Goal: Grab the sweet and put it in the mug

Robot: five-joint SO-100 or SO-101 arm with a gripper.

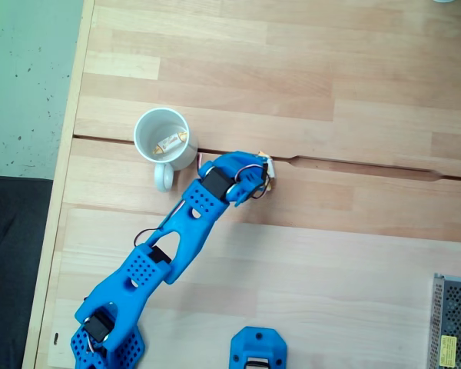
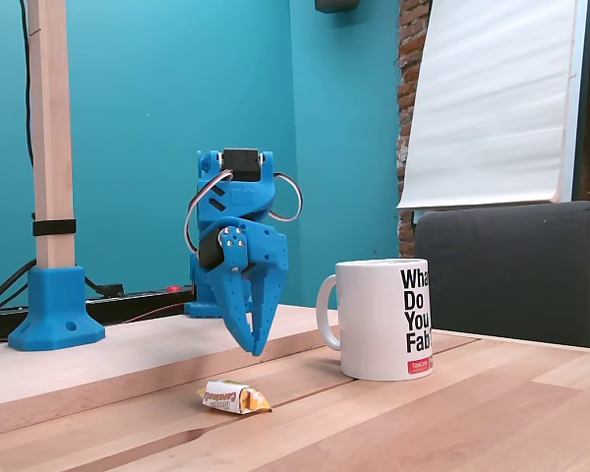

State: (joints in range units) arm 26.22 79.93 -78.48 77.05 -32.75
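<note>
The blue arm [image 1: 165,257] is reaching across the wooden bench [image 1: 353,246], with its claw [image 2: 254,346] pointing down and hanging just above the surface in the low fixed view. The fingers [image 2: 265,295] are lying close together, tapering to a near-closed tip, and nothing is sitting between them.

A sweet [image 2: 233,397] in a white wrapper with golden-orange ends is lying on the bench just below and in front of the claw tip, apart from it, in that low view. From above, this sweet [image 1: 270,171] is peeking out at the right edge of the claw [image 1: 260,184], mostly covered by it.

The mug [image 1: 165,140] is standing upright to the left of the claw in the view from above, its handle turned toward the arm. A second sweet [image 1: 172,143] is lying inside the mug on its white bottom. In the low view the mug [image 2: 385,320] is standing to the right of the claw, showing black lettering.

A grey metal box [image 1: 455,323] is sitting at the bench's lower right corner from above.
</note>
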